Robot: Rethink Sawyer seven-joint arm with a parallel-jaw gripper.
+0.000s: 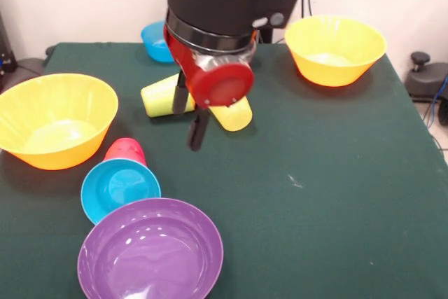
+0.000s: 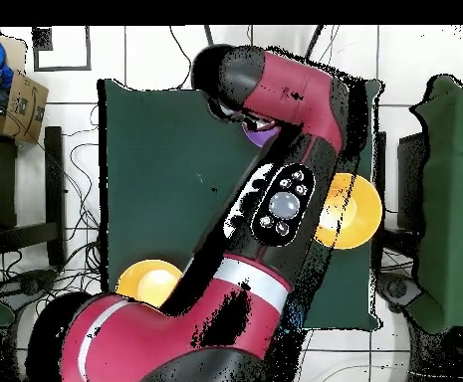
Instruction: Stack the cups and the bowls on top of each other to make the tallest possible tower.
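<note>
My gripper [image 1: 197, 129] hangs well above the table's front part, near the purple bowl. Farther back are a lime green cup [image 1: 158, 96] and a translucent yellow cup [image 1: 235, 114], both lying on their sides. My gripper is open. A cyan bowl [image 1: 119, 188] sits tilted against a red cup [image 1: 127, 150] at the front left. A wide purple bowl [image 1: 150, 250] stands just in front of them. Large yellow bowls stand at the left [image 1: 56, 120] and the back right [image 1: 334, 47]. A deeper blue bowl [image 1: 154, 40] is at the back, partly behind the arm. The orange and purple cups are out of view.
In the overhead view the red arm [image 2: 275, 199] covers the middle of the green table [image 2: 155, 159]. Only the two yellow bowls [image 2: 354, 209] [image 2: 147, 284] and a sliver of the purple bowl [image 2: 259, 135] show. Boxes and cables lie around the table.
</note>
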